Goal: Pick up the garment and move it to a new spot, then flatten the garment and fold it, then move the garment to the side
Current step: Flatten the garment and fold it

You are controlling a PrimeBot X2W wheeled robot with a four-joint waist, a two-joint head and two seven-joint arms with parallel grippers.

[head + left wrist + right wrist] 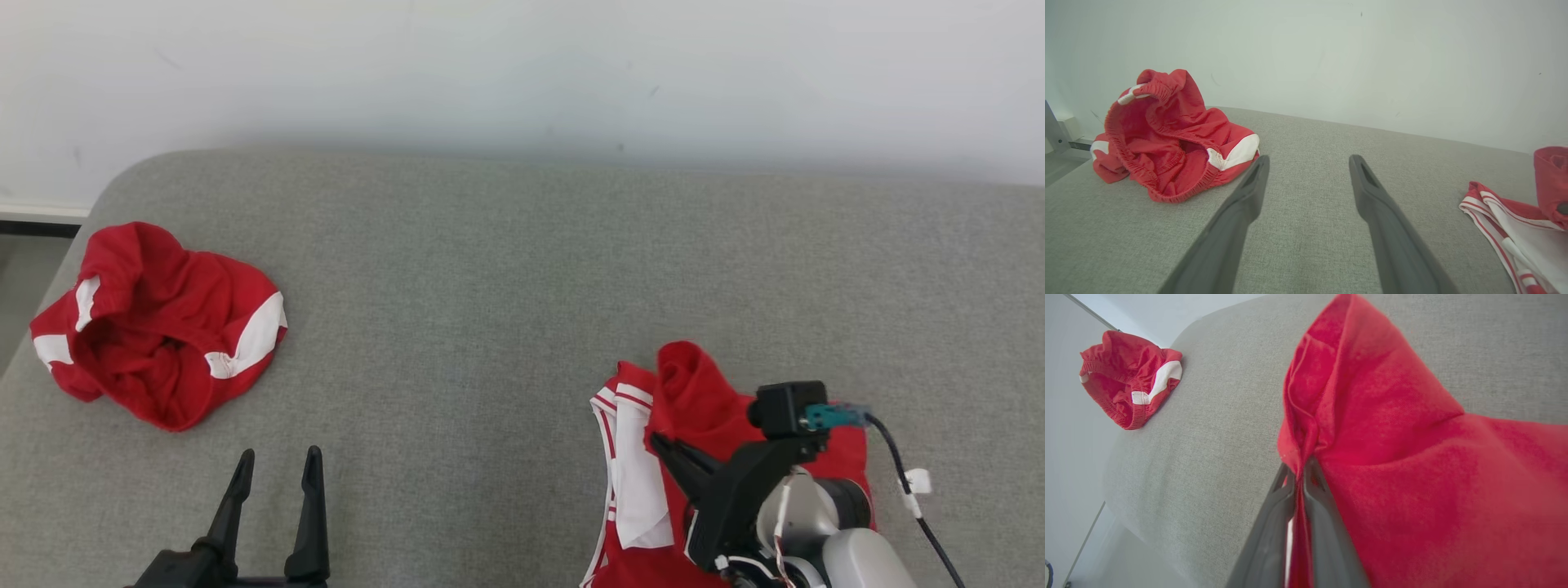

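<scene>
A red garment with white striped trim (645, 482) lies bunched at the lower right of the grey padded surface (506, 310). My right gripper (658, 443) is shut on a fold of its red cloth, which rises into a peak above the fingers; the right wrist view shows the pinch (1300, 473) with fabric squeezed between the two fingers. Its white striped edge (1515, 220) appears at the right of the left wrist view. My left gripper (277, 465) rests open at the lower left, holding nothing, its fingers (1249, 192) spread over bare surface.
Crumpled red shorts with white patches (159, 327) (1167, 134) sit at the far left near the surface's rounded corner, also seen ahead-left of the left gripper and far off (1128, 377). A pale wall (522, 73) backs the surface. A black cable (906, 482) hangs off my right wrist.
</scene>
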